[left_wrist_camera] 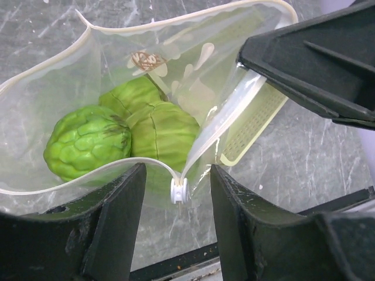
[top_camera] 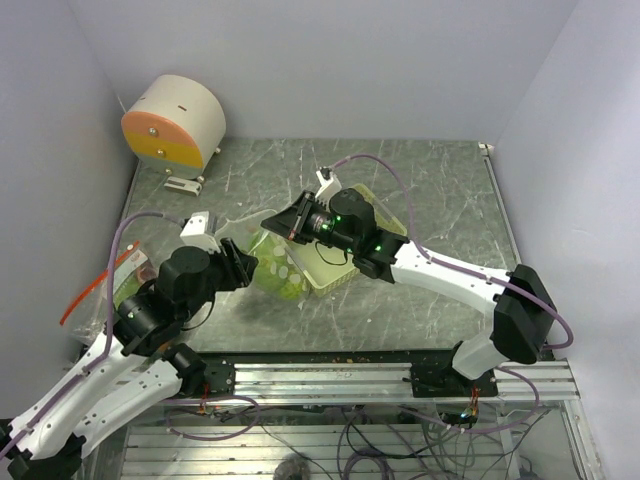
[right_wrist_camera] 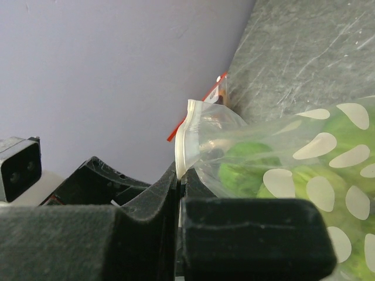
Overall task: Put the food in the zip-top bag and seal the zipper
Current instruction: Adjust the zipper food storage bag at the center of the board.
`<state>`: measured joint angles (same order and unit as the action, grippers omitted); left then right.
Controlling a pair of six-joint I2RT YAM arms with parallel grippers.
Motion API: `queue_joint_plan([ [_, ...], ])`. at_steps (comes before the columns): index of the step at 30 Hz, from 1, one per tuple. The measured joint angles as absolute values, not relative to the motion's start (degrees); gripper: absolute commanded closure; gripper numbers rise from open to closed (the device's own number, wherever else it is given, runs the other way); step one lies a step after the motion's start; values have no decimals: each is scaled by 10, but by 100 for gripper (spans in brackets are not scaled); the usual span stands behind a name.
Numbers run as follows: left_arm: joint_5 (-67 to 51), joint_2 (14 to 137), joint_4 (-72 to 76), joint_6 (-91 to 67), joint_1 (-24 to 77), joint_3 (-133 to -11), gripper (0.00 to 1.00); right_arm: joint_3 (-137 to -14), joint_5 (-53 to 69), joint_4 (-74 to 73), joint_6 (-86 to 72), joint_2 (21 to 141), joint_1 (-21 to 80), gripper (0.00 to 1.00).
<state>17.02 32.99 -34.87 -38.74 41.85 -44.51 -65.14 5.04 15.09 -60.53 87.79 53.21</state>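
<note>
Grey marbled table [top_camera: 440, 190]. The right gripper [right_wrist_camera: 179, 178] pinches the rim of the zip-top bag [left_wrist_camera: 70, 70]. The left gripper [left_wrist_camera: 178, 175] straddles the zipper slider [left_wrist_camera: 179, 191], jaws apart. Bumpy green balls [left_wrist_camera: 88, 140] lie inside the bag, with a pale-green basket [left_wrist_camera: 252, 126] beside it.

The clear zip-top bag [top_camera: 272, 262] blurs its load. Through the plastic the bumpy light-green balls [left_wrist_camera: 88, 140] overlap, one tucked behind the others, but three can be made out. From the right wrist they are only green smears. The right gripper [right_wrist_camera: 179, 175] pinches the bag's rim and covers that stretch of zipper; in the left wrist view it runs off the right edge. The pale-green rectangular basket [left_wrist_camera: 253, 126] shows only a slotted corner there, and from above the right arm [top_camera: 440, 275] covers most of it. At the left edge of the grey marbled table [top_camera: 440, 190], a second plastic bag with a red strip [top_camera: 115, 290] lies partly under the left arm [top_camera: 90, 370]; its contents are too small to tell.
</note>
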Motion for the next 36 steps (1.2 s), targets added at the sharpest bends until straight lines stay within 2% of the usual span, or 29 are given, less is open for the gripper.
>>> queue_joint_plan([
  [3, 181, 343, -337, -379, 418, -445, 51, -651, 52, 151, -605, 874, 532, 100],
  [5, 185, 351, -331, -373, 418, -445, 62, -649, 52, 152, -605, 872, 532, 100],
  [8, 190, 361, -321, -363, 418, -445, 90, -646, 53, 152, -606, 870, 532, 100],
  [9, 192, 364, -320, -358, 418, -445, 93, -645, 53, 151, -606, 870, 532, 100],
  [15, 196, 365, -318, -331, 418, -448, 93, -639, 54, 149, -604, 864, 531, 100],
  [19, 187, 365, -359, -297, 419, -505, 93, -623, 51, 138, -592, 843, 531, 98],
  [27, 100, 344, -439, -211, 422, -611, 93, -622, 48, 95, -474, 761, 529, 41],
  [29, 75, 340, -467, -192, 422, -620, 93, -622, 59, 95, -421, 738, 526, 23],
  [32, 37, 345, -502, -168, 422, -630, 93, -620, 101, 100, -329, 702, 524, 22],
  [36, -40, 361, -531, -137, 422, -652, 93, -649, 226, 77, -173, 695, 525, 24],
])
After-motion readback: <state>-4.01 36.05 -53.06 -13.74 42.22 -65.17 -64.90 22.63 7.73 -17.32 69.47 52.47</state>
